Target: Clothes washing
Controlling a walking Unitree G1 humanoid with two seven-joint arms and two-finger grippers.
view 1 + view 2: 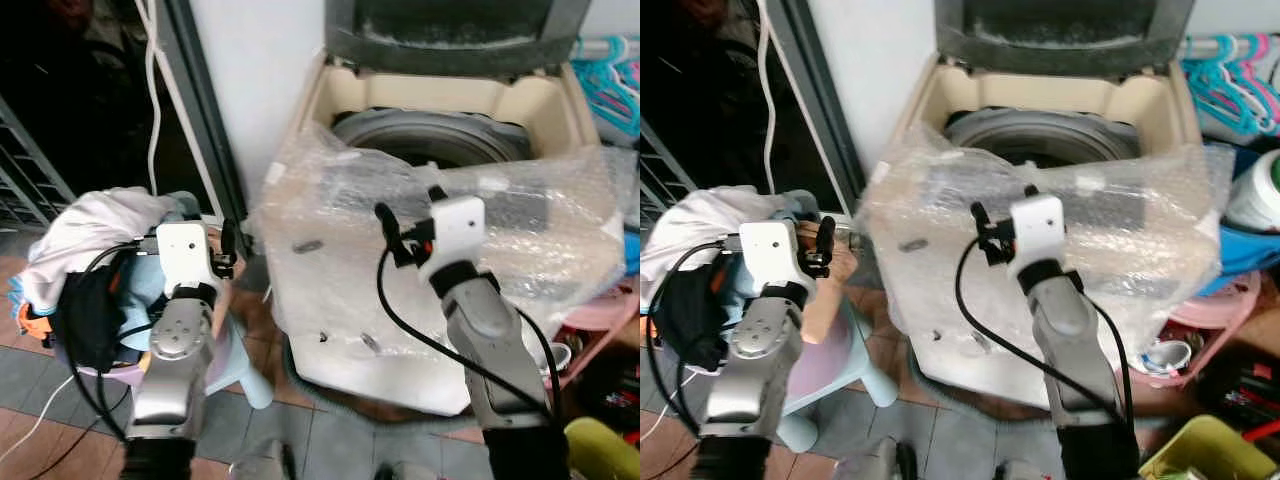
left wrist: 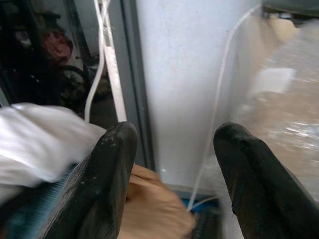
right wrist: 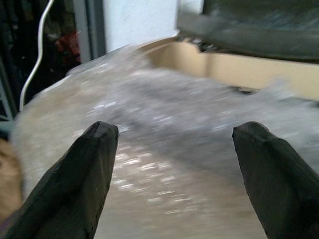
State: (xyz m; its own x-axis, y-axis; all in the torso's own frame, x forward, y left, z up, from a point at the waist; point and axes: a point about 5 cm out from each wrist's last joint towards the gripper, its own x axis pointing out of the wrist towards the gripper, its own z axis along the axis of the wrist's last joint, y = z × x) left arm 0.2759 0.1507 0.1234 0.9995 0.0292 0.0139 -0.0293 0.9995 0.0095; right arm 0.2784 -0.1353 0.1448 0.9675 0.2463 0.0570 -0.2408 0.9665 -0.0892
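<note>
A cream top-loading washing machine (image 1: 330, 330) stands ahead with its lid up and its grey drum (image 1: 430, 135) open to view. Clear bubble wrap (image 1: 340, 250) drapes over its front and top edge. To the left, a pile of clothes (image 1: 90, 225), white on top with dark and blue pieces below, sits in a lilac basket (image 1: 110, 375). My left gripper (image 1: 228, 245) is open beside the pile, with a tan item (image 2: 154, 209) just below its fingers. My right gripper (image 1: 410, 205) is open and empty, held over the bubble wrap (image 3: 174, 124) in front of the drum.
A pale stool (image 1: 240, 370) stands between basket and machine. A white cable (image 1: 152, 90) hangs along the dark doorway frame on the left. Turquoise hangers (image 1: 610, 70), a pink basin (image 1: 600, 320) and a yellow-green bin (image 1: 605, 445) crowd the right side.
</note>
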